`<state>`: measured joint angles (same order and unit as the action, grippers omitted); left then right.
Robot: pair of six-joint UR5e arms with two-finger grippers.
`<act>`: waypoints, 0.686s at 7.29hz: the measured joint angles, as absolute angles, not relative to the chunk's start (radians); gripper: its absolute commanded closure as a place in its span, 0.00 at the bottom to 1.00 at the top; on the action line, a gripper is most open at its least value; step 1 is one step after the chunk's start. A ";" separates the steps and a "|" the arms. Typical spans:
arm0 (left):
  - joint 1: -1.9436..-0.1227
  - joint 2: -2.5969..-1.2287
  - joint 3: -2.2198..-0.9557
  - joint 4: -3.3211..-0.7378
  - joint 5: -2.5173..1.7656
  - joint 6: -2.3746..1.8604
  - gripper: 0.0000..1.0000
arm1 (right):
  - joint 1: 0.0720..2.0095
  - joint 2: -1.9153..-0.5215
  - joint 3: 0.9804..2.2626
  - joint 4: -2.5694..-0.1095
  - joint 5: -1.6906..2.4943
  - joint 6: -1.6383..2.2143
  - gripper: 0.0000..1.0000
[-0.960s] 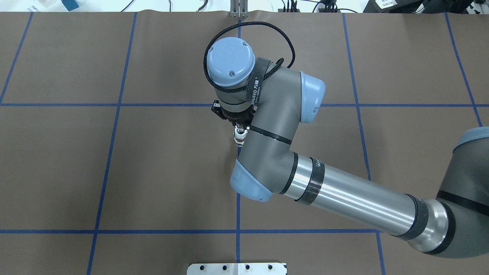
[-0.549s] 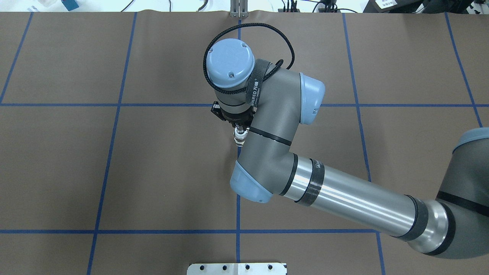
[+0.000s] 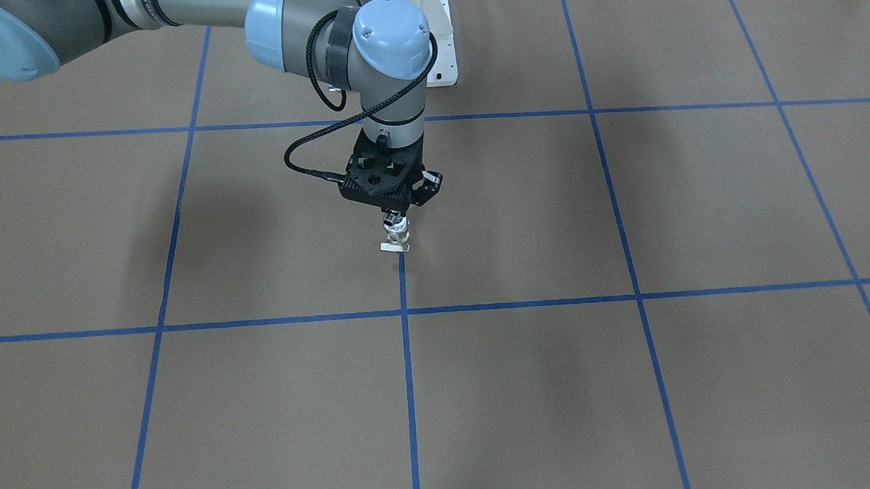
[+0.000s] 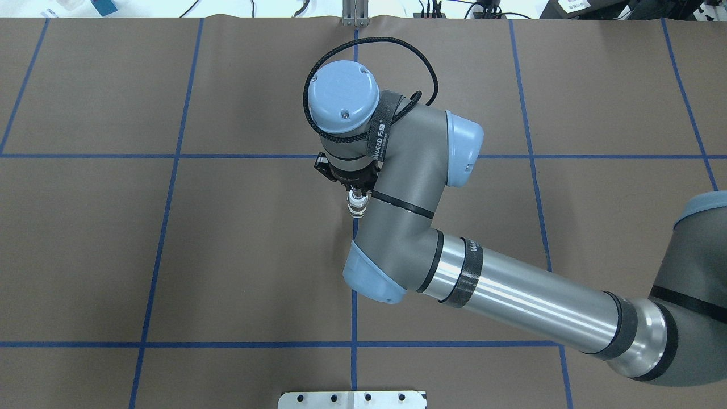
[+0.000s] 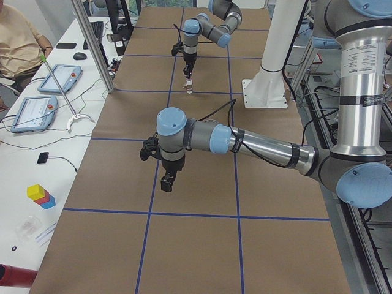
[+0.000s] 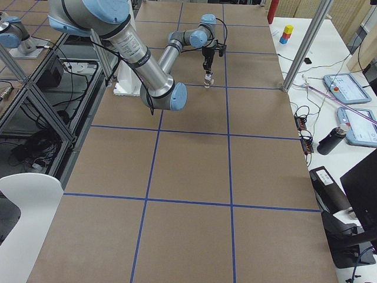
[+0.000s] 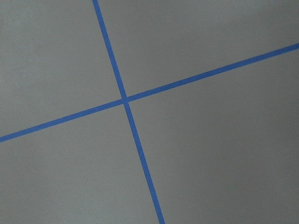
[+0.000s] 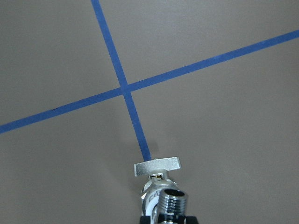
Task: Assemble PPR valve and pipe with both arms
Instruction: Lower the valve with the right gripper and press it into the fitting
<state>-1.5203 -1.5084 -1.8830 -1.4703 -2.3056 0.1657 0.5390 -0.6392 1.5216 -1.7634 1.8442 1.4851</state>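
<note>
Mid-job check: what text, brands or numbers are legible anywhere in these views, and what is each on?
"...UEED" plus two Chinese characters, opening letters unclear: black strap on the right arm.
White print, unreadable: black band on that arm's forearm.
Label, too small to read: upright tube of the left arm.
PPR valve: nothing legible.

Overhead and front cameras face each other, steeply down on the brown blue-taped table point(image 4: 227, 255); side cameras look lengthwise; wrist cameras near.
</note>
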 measured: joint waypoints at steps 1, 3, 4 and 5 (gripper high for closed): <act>-1.520 -1.508 -1.882 -1.473 -2.306 0.166 0.00 | 0.539 -0.640 1.522 -1.763 1.845 1.485 0.87; -1.521 -1.507 -1.882 -1.474 -2.306 0.166 0.00 | 0.538 -0.642 1.525 -1.763 1.845 1.485 0.10; -1.521 -1.506 -1.882 -1.474 -2.306 0.166 0.00 | 0.538 -0.644 1.527 -1.763 1.845 1.484 0.01; -1.522 -1.506 -1.882 -1.474 -2.306 0.166 0.00 | 0.537 -0.646 1.529 -1.763 1.843 1.482 0.01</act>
